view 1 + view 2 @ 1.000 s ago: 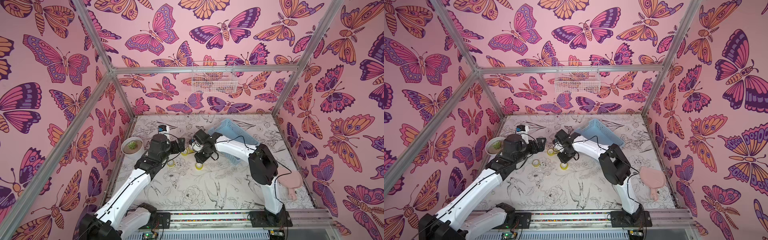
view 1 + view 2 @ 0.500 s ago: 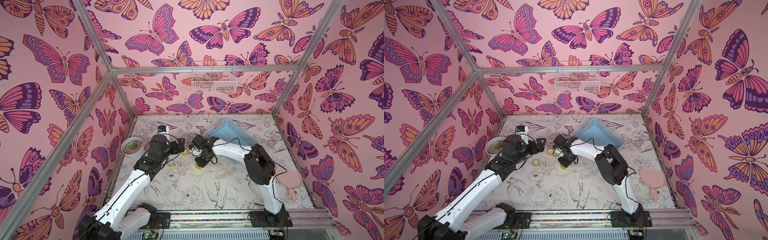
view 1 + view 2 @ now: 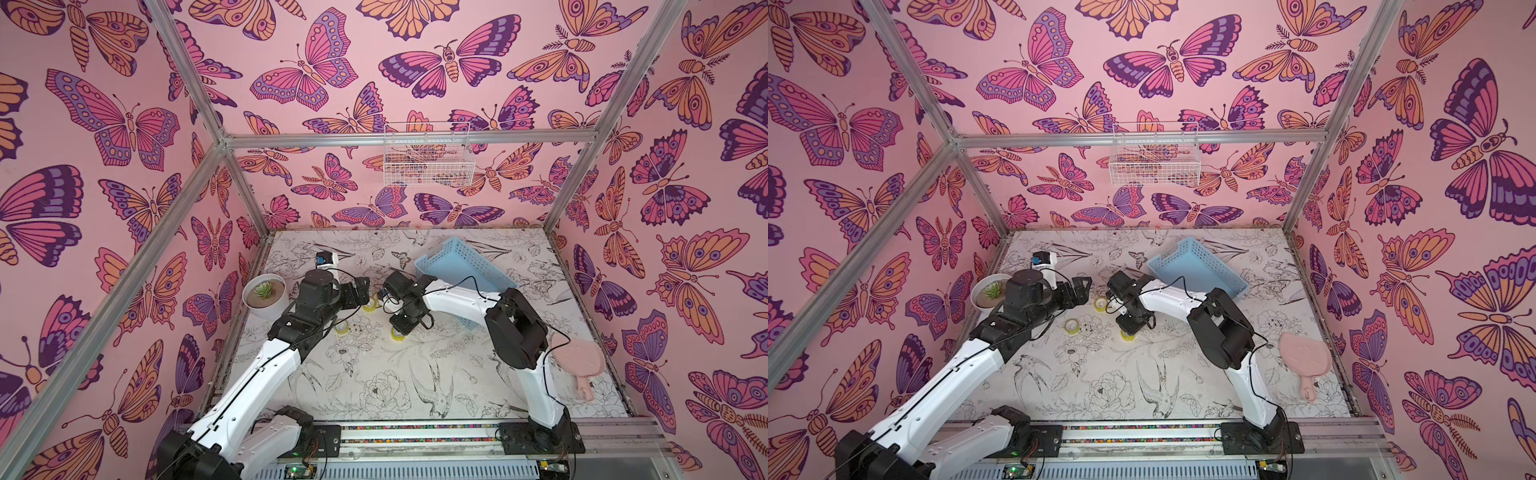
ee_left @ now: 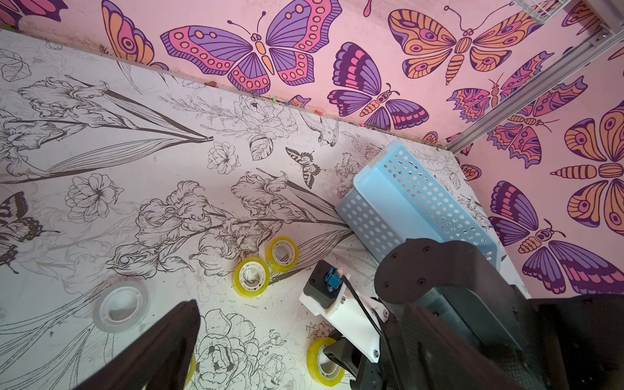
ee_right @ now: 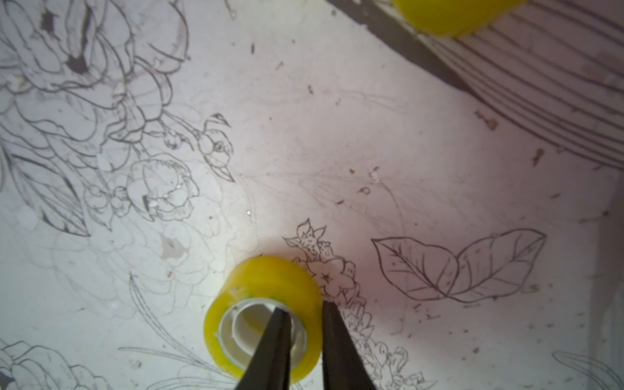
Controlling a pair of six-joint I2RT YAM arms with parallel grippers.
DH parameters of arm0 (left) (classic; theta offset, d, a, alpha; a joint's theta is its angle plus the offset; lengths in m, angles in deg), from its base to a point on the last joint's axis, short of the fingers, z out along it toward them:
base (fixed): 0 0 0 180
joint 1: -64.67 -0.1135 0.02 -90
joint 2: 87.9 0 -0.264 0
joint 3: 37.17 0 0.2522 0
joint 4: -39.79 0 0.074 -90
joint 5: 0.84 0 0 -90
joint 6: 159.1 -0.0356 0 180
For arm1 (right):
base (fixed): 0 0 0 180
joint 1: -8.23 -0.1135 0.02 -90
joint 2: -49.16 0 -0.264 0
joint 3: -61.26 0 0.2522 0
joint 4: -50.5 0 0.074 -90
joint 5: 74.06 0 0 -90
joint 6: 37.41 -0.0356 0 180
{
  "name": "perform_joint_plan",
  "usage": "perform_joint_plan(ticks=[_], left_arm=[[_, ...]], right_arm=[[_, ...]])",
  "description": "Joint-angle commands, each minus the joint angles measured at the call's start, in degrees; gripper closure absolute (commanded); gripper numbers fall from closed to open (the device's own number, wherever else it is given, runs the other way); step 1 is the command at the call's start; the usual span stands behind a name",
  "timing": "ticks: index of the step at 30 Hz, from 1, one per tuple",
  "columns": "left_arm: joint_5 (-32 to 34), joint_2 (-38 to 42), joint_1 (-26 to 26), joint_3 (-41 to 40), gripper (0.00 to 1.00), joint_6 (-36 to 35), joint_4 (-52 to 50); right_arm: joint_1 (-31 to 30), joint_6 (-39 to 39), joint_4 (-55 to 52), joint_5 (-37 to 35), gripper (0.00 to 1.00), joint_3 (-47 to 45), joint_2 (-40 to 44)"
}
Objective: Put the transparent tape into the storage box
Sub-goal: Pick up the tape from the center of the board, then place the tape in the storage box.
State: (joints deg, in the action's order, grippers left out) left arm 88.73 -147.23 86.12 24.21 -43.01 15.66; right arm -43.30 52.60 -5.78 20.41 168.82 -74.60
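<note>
Yellow tape roll (image 5: 263,280) lies flat on the white table (image 5: 304,152), which is printed with ink flowers and leaves, scuffed and specked. Right gripper (image 5: 303,306) pinches the roll's wall, one finger inside the core, one outside. Blue box (image 3: 461,253) stands apart, toward the back. Left gripper (image 3: 362,291) is spread wide, holding nothing. Pink butterfly walls (image 3: 374,83) all round.
</note>
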Motion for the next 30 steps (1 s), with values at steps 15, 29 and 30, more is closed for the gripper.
perform_joint_plan(ticks=[15, 29, 30], left_arm=[[2.5, 2.0, 0.3, -0.3, 0.0, -3.1, -1.1], [1.4, -2.2, 0.3, 2.5, 0.0, -4.5, -1.1], [1.2, -2.6, 0.3, 2.8, 0.0, -4.6, -1.1]], right_arm=[[2.4, -0.8, -7.3, -1.3, 1.0, 7.2, 2.9], [10.9, -2.2, -22.1, -4.8, 1.0, 26.9, 4.5], [11.8, -2.4, -22.4, -5.2, 1.0, 27.6, 4.4]])
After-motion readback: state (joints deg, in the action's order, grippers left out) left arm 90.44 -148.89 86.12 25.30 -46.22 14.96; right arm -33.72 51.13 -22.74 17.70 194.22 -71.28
